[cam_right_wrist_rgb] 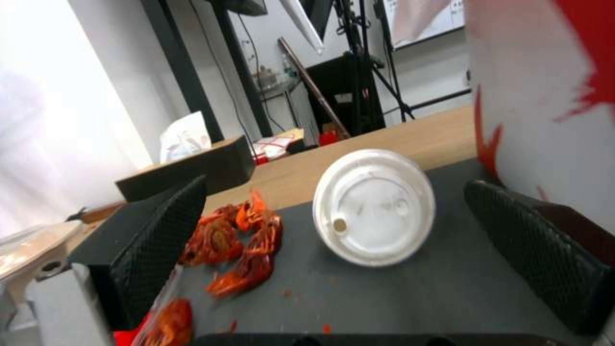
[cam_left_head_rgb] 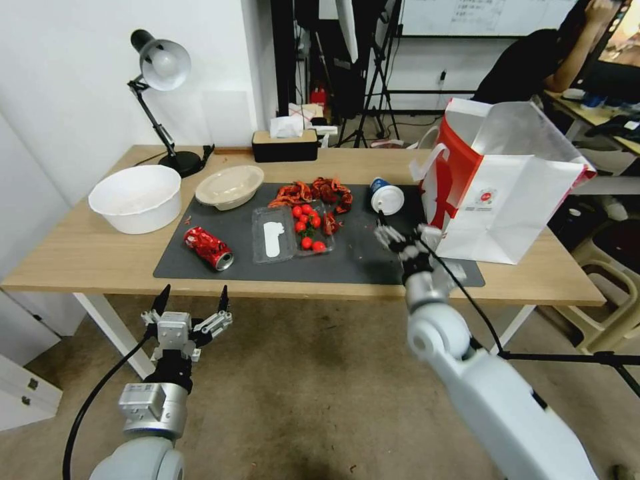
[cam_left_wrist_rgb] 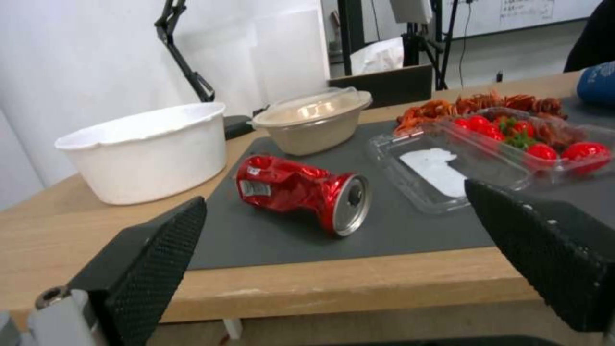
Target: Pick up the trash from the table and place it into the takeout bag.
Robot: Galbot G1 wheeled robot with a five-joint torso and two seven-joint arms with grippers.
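Note:
On the table (cam_left_head_rgb: 80,253) a dark grey mat (cam_left_head_rgb: 360,263) carries the trash. A crushed red can (cam_left_head_rgb: 209,248) (cam_left_wrist_rgb: 301,194) lies at its left. A lidded beige bowl (cam_left_head_rgb: 230,187) (cam_left_wrist_rgb: 314,122) sits behind it. A blue-white paper cup (cam_left_head_rgb: 387,197) lies on its side, its white lid (cam_right_wrist_rgb: 374,206) facing my right gripper (cam_left_head_rgb: 402,230). That gripper hovers open over the mat just short of the cup, close to the white-and-red takeout bag (cam_left_head_rgb: 507,193) (cam_right_wrist_rgb: 545,96). My left gripper (cam_left_head_rgb: 195,291) hangs open above table height at the front edge, facing the can.
A large white bowl (cam_left_head_rgb: 137,198), a desk lamp (cam_left_head_rgb: 160,67) and a black tissue box (cam_left_head_rgb: 285,143) stand at the back left. An open clear clamshell (cam_left_head_rgb: 273,235) with cherry tomatoes (cam_left_head_rgb: 308,223) and crayfish shells (cam_left_head_rgb: 313,193) lie mid-mat.

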